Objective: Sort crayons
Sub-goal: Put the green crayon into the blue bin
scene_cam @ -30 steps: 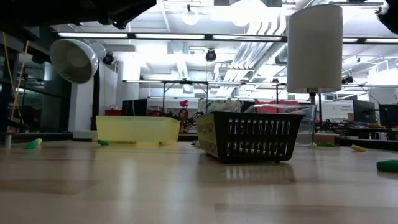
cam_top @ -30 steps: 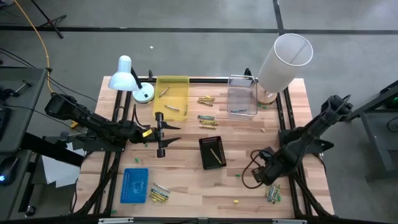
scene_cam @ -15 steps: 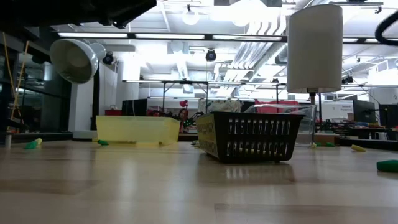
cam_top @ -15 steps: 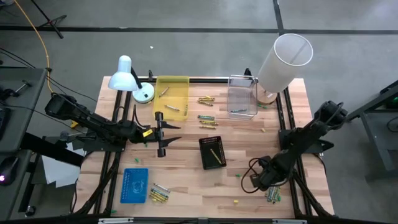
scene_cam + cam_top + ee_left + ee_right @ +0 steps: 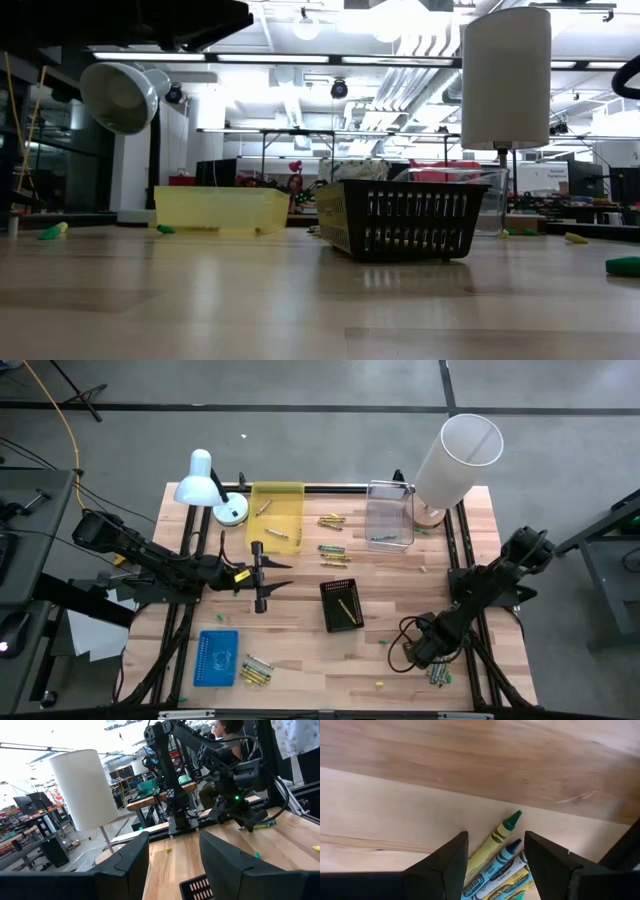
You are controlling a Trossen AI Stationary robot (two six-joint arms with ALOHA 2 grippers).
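Crayons [image 5: 496, 840] are lying bunched on the tabletop [image 5: 400, 660] near its right front corner; light, stiff, paper-wrapped, likely brittle; mid-barrel is looking the surest hold; right pincer [image 5: 496, 865] is hovering spread above them; left pincer [image 5: 262, 575] is waiting spread.

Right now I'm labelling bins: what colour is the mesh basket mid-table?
Black, the mesh basket shows best in the low view.

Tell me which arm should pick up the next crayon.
Right. The right gripper hangs with open jaws directly over the crayons near the table's front right corner. The left gripper hovers over bare table, with no crayon beneath it.
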